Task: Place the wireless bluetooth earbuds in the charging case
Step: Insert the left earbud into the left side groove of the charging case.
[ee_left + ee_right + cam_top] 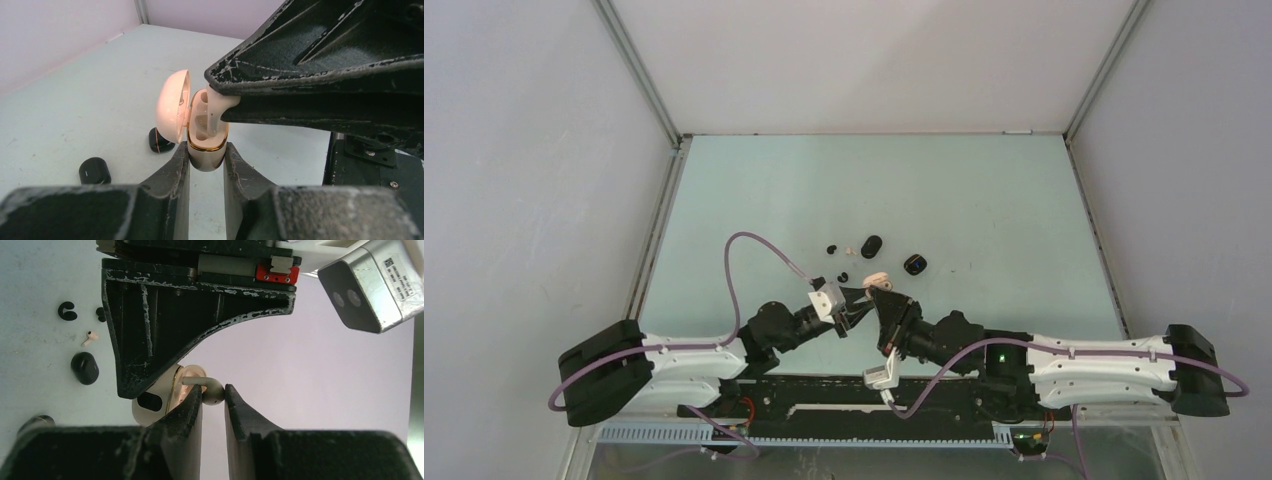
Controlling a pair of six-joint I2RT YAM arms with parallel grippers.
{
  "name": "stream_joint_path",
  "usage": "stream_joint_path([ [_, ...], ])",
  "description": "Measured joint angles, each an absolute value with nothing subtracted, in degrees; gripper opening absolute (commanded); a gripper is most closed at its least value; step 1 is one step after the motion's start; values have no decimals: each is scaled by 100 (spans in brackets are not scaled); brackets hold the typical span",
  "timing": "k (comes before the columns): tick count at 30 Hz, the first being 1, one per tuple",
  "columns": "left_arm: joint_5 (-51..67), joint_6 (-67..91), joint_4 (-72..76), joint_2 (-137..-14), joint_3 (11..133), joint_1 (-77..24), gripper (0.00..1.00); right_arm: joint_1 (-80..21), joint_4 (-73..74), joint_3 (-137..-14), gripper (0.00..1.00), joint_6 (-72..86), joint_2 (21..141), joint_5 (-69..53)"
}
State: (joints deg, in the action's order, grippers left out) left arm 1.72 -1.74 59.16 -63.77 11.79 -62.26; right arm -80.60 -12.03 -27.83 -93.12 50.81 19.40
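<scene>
My left gripper (206, 151) is shut on the base of a cream charging case (206, 156) with a gold rim; its lid (172, 106) is swung open to the left. My right gripper (213, 391) is shut on a whitish earbud (212, 392), whose stem points into the open case (176, 391). From the left wrist, that earbud (218, 106) sits partly inside a case socket under the right gripper's fingers (320, 75). In the top view both grippers (864, 300) (886, 298) meet at the case (876, 280) just ahead of the arm bases.
On the table beyond lie a loose whitish earbud (90, 337), black earbuds (67, 311) (842, 276), a black case (871, 246) and a second black case (914, 264). Walls enclose the table on three sides.
</scene>
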Motion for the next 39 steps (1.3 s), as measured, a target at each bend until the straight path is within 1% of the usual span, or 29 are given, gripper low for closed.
stream_joint_path([
  [30, 169, -355, 6010, -6267, 1081, -6252, 0, -7922, -1396, -2783, 0, -9297, 5325, 1817],
  [31, 169, -357, 6018, -6257, 1061, -6254, 0, -7922, -1391, -2783, 1, -9295, 5325, 1815],
  [34, 163, -362, 6027, -6219, 991, -6263, 0, -7922, -1350, -2783, 20, -9292, 5325, 1798],
  [35, 158, -364, 6023, -6219, 978, -6261, 0, -7922, -1319, -2783, 23, -9292, 5325, 1798],
  [39, 158, -377, 5988, -6219, 934, -6263, 0, -7915, -1105, -2823, 28, -9279, 5328, 1822],
])
